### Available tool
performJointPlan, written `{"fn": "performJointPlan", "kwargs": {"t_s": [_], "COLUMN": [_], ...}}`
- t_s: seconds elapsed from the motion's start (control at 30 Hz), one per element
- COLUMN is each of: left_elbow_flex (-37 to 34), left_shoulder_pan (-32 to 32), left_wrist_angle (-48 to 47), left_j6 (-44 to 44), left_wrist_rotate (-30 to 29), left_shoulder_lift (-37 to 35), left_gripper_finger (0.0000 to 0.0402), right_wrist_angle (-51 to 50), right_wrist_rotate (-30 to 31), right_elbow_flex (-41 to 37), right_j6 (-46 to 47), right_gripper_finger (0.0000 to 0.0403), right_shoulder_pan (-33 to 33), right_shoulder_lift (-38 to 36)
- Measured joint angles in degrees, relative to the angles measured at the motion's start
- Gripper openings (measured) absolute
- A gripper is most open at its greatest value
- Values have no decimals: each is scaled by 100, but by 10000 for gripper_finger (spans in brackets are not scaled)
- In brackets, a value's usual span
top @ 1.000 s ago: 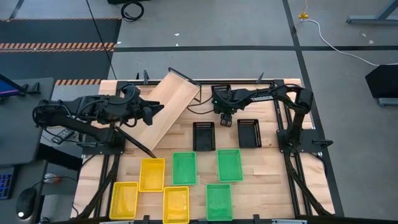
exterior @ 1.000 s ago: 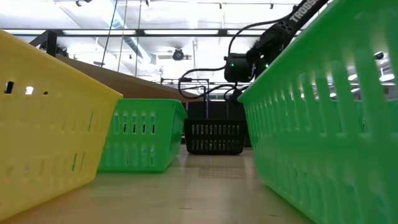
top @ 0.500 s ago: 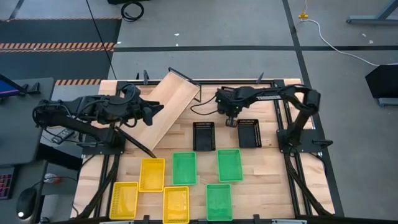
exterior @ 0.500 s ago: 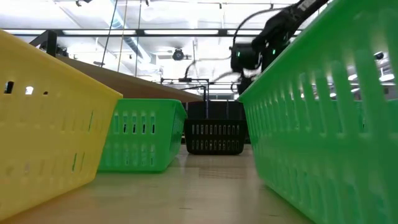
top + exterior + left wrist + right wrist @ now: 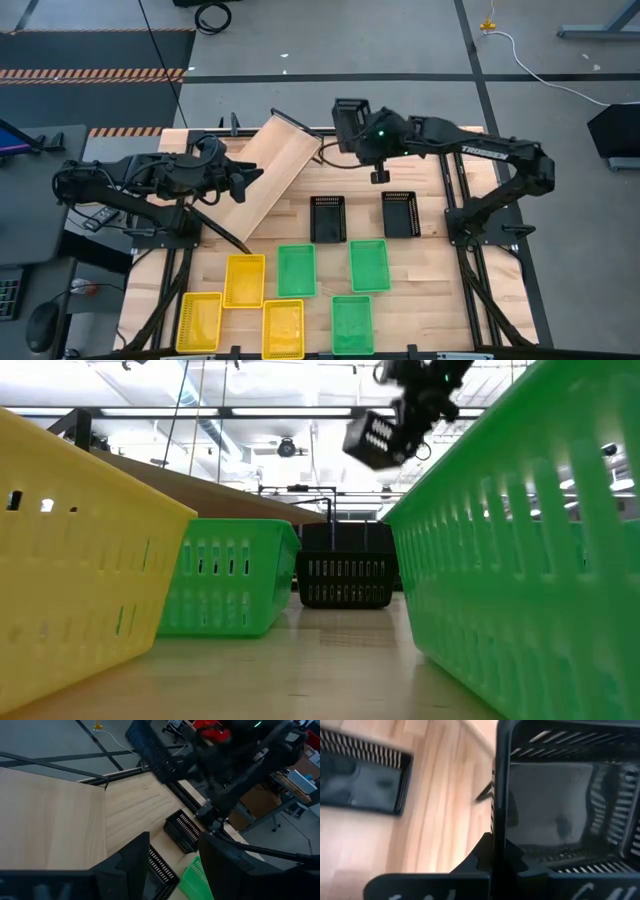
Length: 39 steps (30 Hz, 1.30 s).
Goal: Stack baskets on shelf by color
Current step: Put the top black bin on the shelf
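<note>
Black plastic, thin and full of slots: a black basket (image 5: 351, 118) up in the air near the far end of the shelf (image 5: 268, 177), pinched by one wall in the right claw (image 5: 496, 851), fingers shut tight on that rim. Probably very light, a bit bendy, and smooth enough to tip or slip. Best held on the rim, near the middle of a side. Two more black baskets (image 5: 327, 218) down on the tabletop (image 5: 420, 280), just beside the shelf. Green baskets (image 5: 296, 269) and two yellow baskets (image 5: 245, 279) farther from the shelf, a third yellow one close by its near end. Left claw (image 5: 252, 178) over the shelf, fingers apart, holding nothing.
</note>
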Motion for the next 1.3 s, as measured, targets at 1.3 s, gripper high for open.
{"fn": "performJointPlan", "kwargs": {"t_s": [1.3], "left_elbow_flex": [0], "left_shoulder_pan": [-59], "left_wrist_angle": [547], "left_j6": [830], "left_wrist_rotate": [149], "left_shoulder_lift": [-536], "left_gripper_finger": [176], "right_wrist_angle": [985], "right_wrist_rotate": [-1111], "right_elbow_flex": [2234], "right_j6": [-1383], "right_gripper_finger": [11], "right_shoulder_pan": [410], "right_shoulder_lift": [3080]}}
